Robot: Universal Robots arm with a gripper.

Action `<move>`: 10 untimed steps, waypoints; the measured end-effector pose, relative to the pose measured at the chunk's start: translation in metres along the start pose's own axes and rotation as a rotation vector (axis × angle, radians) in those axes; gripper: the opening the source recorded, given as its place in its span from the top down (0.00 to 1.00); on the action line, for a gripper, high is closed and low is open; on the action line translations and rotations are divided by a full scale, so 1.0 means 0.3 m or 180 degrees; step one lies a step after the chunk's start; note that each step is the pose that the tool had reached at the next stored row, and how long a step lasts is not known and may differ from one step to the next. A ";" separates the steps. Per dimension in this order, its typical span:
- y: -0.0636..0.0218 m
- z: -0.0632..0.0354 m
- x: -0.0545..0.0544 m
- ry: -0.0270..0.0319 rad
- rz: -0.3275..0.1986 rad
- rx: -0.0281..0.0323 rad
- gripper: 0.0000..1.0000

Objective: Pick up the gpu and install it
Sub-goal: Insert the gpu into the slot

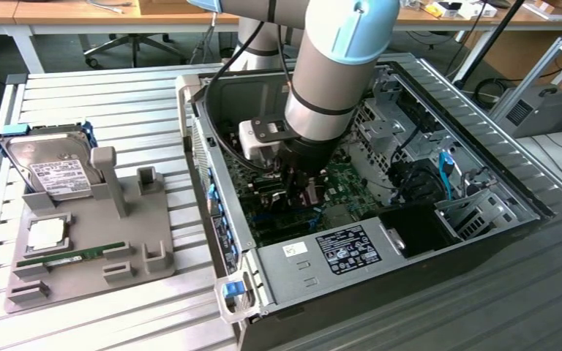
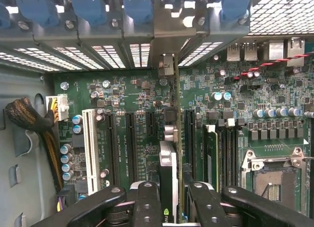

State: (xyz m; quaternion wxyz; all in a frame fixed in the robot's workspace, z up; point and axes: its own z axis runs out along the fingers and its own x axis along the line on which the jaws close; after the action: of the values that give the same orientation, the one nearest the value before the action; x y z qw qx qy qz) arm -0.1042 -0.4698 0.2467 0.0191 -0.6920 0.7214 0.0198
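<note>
The gpu [image 2: 168,163] stands on edge between my fingers [image 2: 147,202], its dark board running down towards a long slot on the green motherboard [image 2: 132,94]. Its silver end bracket [image 2: 167,65] reaches the case's rear slot openings. My gripper [image 2: 171,200] is shut on the gpu's upper edge. In the exterior view the gripper [image 1: 301,183] is lowered into the open computer case [image 1: 515,197], and the gpu [image 1: 310,197] shows as a dark card just under it, over the motherboard.
A grey holder [image 1: 115,241] at the exterior view's left carries a hard drive [image 1: 56,172], a square chip [image 1: 47,234] and a green memory stick [image 1: 71,256]. Inside the case lie a labelled power supply [image 1: 345,248] and black cables [image 1: 413,175]. A braided cable [image 2: 24,116] sits beside the board.
</note>
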 end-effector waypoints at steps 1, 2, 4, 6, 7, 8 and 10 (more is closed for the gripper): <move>0.000 0.000 0.000 0.0000 0.0005 0.0000 0.73; 0.000 0.001 0.000 0.0000 0.0029 0.0001 0.73; 0.000 0.002 0.000 0.0000 0.0049 0.0003 0.73; 0.000 0.003 0.000 0.0000 0.0077 0.0004 0.73; 0.000 0.003 0.000 0.0000 0.0086 0.0005 0.73; 0.000 0.003 0.000 0.0000 0.0088 0.0005 0.73; 0.000 0.003 0.000 -0.0001 0.0088 0.0005 0.73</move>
State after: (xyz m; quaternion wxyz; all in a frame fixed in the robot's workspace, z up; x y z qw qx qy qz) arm -0.1042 -0.4698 0.2457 0.0195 -0.6819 0.7309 0.0196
